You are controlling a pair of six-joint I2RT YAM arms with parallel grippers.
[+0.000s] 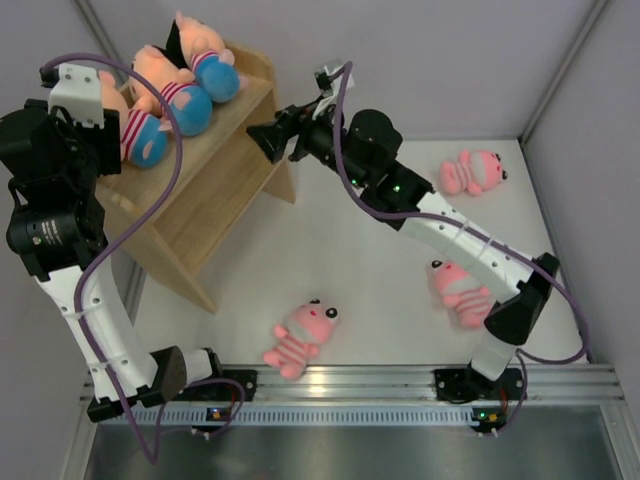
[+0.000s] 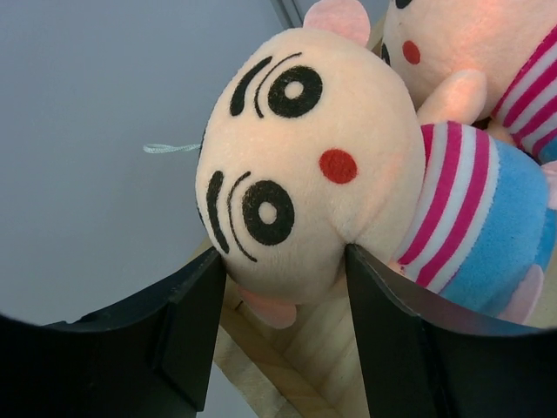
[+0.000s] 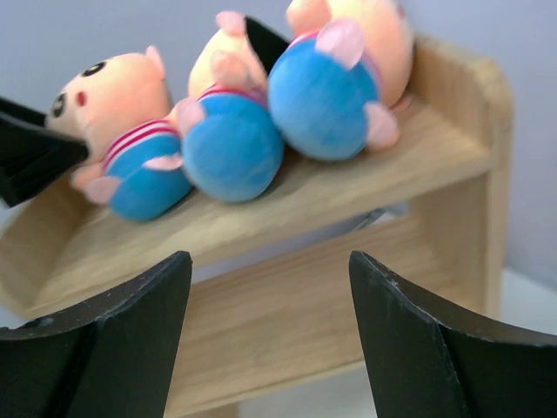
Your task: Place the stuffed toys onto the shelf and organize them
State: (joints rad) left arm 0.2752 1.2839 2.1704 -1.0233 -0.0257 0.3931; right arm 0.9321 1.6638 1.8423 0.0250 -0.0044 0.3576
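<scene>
Three boy stuffed toys lie in a row on the top board of the wooden shelf (image 1: 230,170): the left one (image 1: 145,140), the middle one (image 1: 180,100) and the right one (image 1: 205,55). My left gripper (image 2: 287,261) is open, its fingers either side of the left boy's head (image 2: 296,165), which rests on the shelf board (image 2: 287,366). My right gripper (image 1: 262,140) hovers open and empty in front of the shelf (image 3: 305,296), facing the boys' blue shorts (image 3: 231,131). Three pink animal toys lie on the table: front (image 1: 300,335), right (image 1: 460,290) and back right (image 1: 473,172).
The shelf stands tilted at the back left, near the grey wall. Its lower board (image 3: 287,322) holds nothing that I can see. One black finger of the left gripper (image 3: 35,157) shows at the left edge of the right wrist view.
</scene>
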